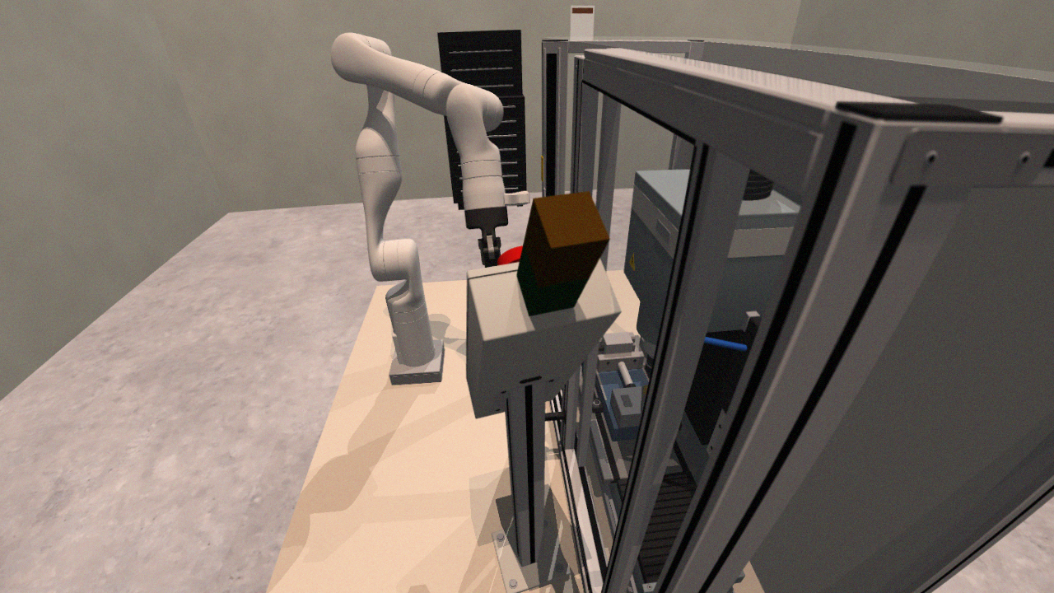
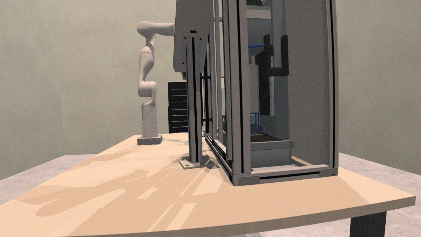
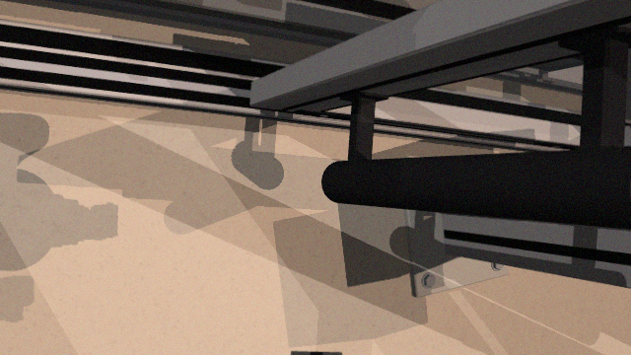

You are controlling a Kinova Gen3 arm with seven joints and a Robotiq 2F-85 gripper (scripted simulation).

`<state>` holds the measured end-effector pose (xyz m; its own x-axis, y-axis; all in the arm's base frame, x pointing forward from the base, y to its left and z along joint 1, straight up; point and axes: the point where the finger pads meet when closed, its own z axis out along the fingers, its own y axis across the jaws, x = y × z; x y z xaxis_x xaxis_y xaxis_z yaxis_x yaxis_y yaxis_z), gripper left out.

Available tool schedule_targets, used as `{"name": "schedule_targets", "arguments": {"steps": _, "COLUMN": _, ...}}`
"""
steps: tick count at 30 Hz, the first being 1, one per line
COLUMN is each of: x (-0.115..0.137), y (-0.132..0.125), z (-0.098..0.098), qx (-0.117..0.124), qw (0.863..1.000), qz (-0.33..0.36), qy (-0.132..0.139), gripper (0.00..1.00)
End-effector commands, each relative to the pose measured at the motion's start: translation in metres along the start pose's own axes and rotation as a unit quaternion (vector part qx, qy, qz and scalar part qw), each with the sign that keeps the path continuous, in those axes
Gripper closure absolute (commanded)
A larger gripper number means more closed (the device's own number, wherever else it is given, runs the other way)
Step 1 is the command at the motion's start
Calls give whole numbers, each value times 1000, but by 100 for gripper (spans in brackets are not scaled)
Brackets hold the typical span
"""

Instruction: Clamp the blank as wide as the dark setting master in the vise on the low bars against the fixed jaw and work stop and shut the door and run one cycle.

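Note:
My gripper [image 1: 489,259] [image 3: 315,353] is shut with nothing between the fingers. It hangs high above the table, behind the control column [image 1: 524,472] [image 2: 194,100]. The lamp [image 1: 571,221] on the column's box looks unlit. The knob and green button are hidden on the box's far side. The guard's door handle [image 3: 473,187], a black bar, fills the right of the wrist view, beside the door's grey frame [image 3: 340,64]. I cannot tell surely how far the door stands open. Vise parts [image 1: 626,405] show through the guard. The blanks, setting master, plate and loose bars cannot be made out.
The guard's posts [image 1: 648,368] [image 2: 239,88] rise right of the column. A red button [image 1: 510,256] sticks out of the box close to my gripper. The column's foot plate [image 2: 188,166] [image 3: 460,276] is bolted to the table [image 1: 398,472] [image 2: 117,176]. A black drawer cabinet [image 1: 482,66] stands behind.

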<state>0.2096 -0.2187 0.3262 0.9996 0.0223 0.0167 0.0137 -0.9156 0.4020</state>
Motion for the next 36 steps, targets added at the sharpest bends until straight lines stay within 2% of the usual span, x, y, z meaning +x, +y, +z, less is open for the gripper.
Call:
{"name": "schedule_targets", "arguments": {"steps": 1, "x": 2, "y": 3, "z": -2, "qx": -9, "qw": 1000, "qz": -7, "qy": 4, "gripper": 90}}
{"name": "schedule_targets", "arguments": {"steps": 2, "x": 2, "y": 3, "z": -2, "qx": -9, "qw": 1000, "qz": -7, "qy": 4, "gripper": 90}}
{"name": "schedule_targets", "arguments": {"steps": 3, "x": 1, "y": 8, "z": -7, "qx": -24, "qw": 1000, "qz": -5, "qy": 4, "gripper": 90}}
{"name": "schedule_targets", "arguments": {"steps": 7, "x": 3, "y": 38, "z": -33, "qx": -113, "qw": 993, "qz": -22, "qy": 16, "gripper": 90}}
{"name": "schedule_targets", "arguments": {"steps": 19, "x": 3, "y": 38, "z": -33, "qx": -113, "qw": 993, "qz": -22, "qy": 16, "gripper": 90}}
{"name": "schedule_targets", "arguments": {"steps": 20, "x": 3, "y": 44, "z": -39, "qx": -129, "qw": 991, "qz": -20, "qy": 18, "gripper": 90}}
{"name": "schedule_targets", "arguments": {"steps": 24, "x": 5, "y": 75, "z": -65, "qx": -216, "qw": 975, "qz": -40, "qy": 31, "gripper": 90}}
{"name": "schedule_targets", "arguments": {"steps": 36, "x": 5, "y": 75, "z": -65, "qx": -216, "qw": 975, "qz": -40, "qy": 31, "gripper": 90}}
